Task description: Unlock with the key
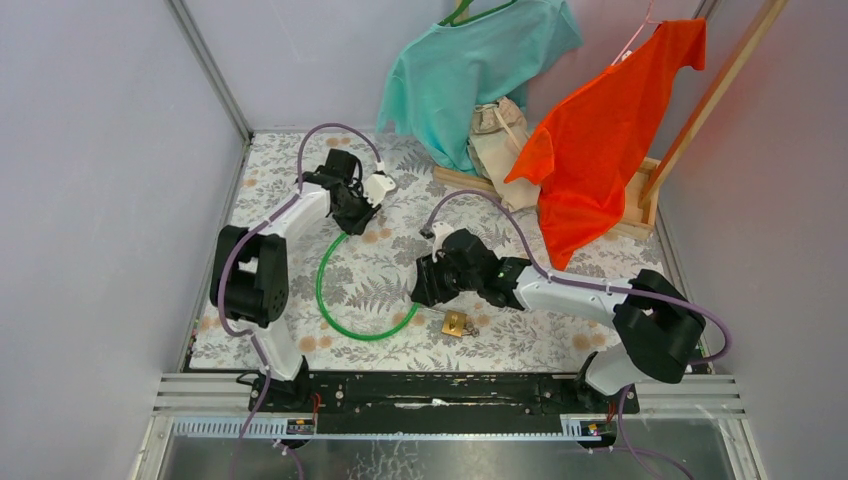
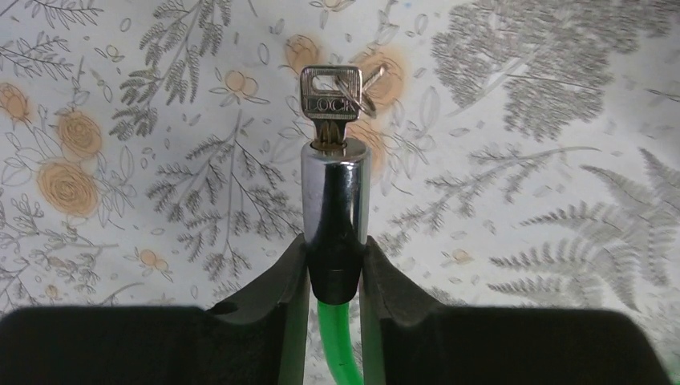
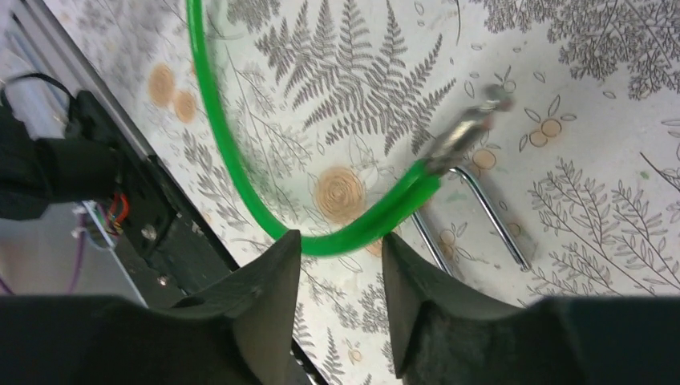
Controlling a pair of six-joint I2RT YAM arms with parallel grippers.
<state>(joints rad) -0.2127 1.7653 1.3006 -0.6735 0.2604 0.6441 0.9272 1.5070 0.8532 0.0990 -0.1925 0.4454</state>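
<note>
A robotics lab test cell, not a lived-in room. Plain pale panel walls (image 1: 100, 200) framed by aluminium posts (image 1: 210, 70) box in a small tabletop under a floral cloth (image 1: 540, 330). Two robot arms (image 1: 265, 250) are bolted to an aluminium rail (image 1: 200, 395) at the near edge, their cabling exposed. At the back, a teal shirt (image 1: 470, 70) and an orange shirt (image 1: 600, 130) hang on a wooden rack (image 1: 640, 200) like staged props.

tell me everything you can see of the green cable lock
The cable lock is a glossy green plastic-coated cable curving in an open loop over the floral table. One end carries a chrome barrel with a key inserted, its black collar clamped by the left gripper. The other end, a metal tip, is out of the barrel.
</note>
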